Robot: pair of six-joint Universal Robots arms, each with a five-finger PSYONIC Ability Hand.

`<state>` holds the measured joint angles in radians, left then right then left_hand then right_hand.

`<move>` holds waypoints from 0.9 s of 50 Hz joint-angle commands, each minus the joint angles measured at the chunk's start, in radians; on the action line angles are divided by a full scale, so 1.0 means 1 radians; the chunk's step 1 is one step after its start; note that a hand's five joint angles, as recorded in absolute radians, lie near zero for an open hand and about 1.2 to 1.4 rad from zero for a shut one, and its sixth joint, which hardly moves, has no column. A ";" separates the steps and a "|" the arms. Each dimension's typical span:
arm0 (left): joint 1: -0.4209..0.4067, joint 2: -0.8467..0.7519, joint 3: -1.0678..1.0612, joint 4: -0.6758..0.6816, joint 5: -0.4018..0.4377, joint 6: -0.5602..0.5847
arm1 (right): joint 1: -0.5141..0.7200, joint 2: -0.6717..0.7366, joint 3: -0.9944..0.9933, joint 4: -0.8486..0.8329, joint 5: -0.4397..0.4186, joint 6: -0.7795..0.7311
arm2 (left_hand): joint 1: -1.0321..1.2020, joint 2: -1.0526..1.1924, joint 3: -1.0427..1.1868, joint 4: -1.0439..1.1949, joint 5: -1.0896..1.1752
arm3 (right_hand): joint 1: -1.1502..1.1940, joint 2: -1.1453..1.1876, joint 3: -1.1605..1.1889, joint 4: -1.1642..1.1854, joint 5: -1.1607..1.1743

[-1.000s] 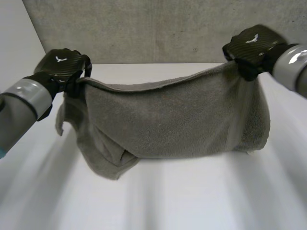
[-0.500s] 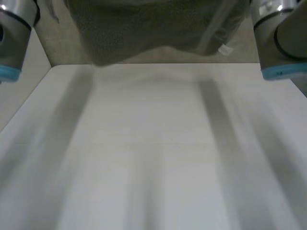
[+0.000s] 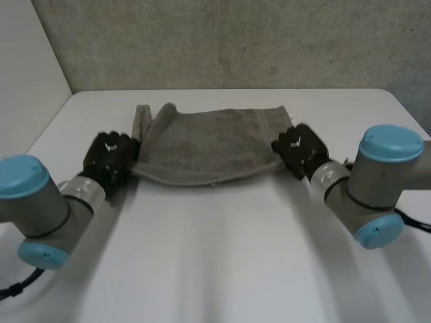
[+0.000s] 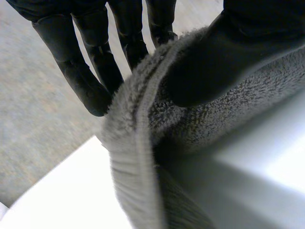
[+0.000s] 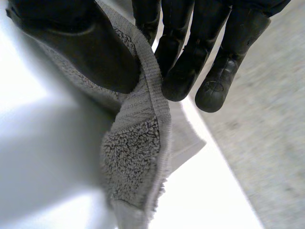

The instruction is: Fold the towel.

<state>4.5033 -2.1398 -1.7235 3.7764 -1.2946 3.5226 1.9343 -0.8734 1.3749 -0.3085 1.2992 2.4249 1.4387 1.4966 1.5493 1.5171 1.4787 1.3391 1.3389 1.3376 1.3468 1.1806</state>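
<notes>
Towel [image 3: 209, 148] lies spread on the far middle of the white table [image 3: 222, 262], grey, near edge bowed a bit toward me. On my feed the left hand [image 3: 111, 158] sits at its near left corner, thumb and fingers [image 4: 76, 67] pinching the hem between them. Far left corner is rumpled. Right hand [image 3: 296, 149] at the near right corner, same pinch (thumb one side, fingers [image 5: 183, 62] the other).

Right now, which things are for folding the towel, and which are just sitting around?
For the job: towel; left hand, pinching its near left corner; right hand, pinching its near right corner.
Just there: table under it all; wall behind the table.
</notes>
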 commanded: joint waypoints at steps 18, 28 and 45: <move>-0.006 0.034 -0.088 0.009 0.001 0.073 | -0.071 -0.007 0.003 0.097 0.006 0.097 | -0.042 -0.100 -0.153 -0.121 -0.257 | -0.412 -0.411 -0.410 -0.419 -0.428; -0.001 0.035 -0.085 0.016 -0.003 0.076 | -0.109 -0.007 0.004 0.098 0.017 0.100 | -0.393 -0.451 -0.504 -0.471 -0.608 | 0.057 0.057 0.059 0.049 0.041; 0.040 0.027 -0.082 0.109 -0.057 0.076 | -0.141 -0.012 -0.008 0.149 0.022 0.100 | -0.626 -0.684 -0.737 -0.705 -0.841 | 0.057 0.057 0.059 0.049 0.041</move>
<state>4.5251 -2.1128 -1.8028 3.8585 -1.3239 3.5988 1.7938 -0.8860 1.3717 -0.1650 1.3204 2.5253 0.9212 0.9207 0.9219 0.9286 0.9116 1.3439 1.3337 1.3426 1.3481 1.1707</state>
